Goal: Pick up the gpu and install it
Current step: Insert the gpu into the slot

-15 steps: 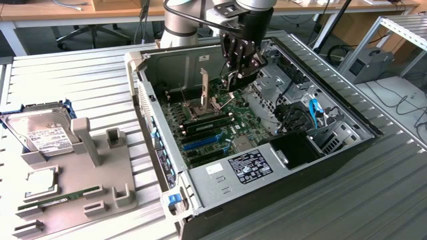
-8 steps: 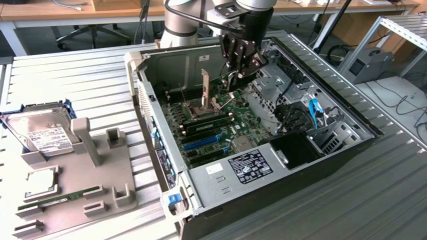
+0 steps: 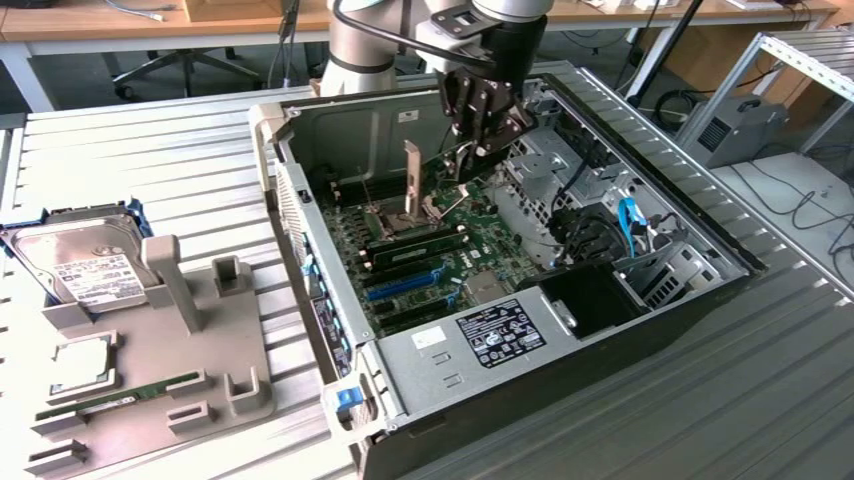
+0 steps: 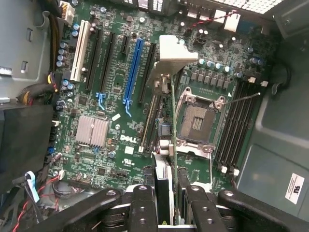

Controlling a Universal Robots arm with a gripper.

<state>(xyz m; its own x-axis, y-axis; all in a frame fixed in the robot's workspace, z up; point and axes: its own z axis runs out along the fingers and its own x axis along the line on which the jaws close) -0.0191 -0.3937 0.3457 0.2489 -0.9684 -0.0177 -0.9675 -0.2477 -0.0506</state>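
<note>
- My end effector hangs inside the open computer case, closed on the gpu, which I hold on edge over the motherboard.
- In the wrist view the gpu runs edge-on from between my fingers, its silver bracket at the far end, above the black slots beside the blue slot.
- I judge the card light and stiff but fragile: grip the board edges and shroud, never the fan or the contact edge.
- The hard drive stands in the holders at the back of the grey tray.
</note>
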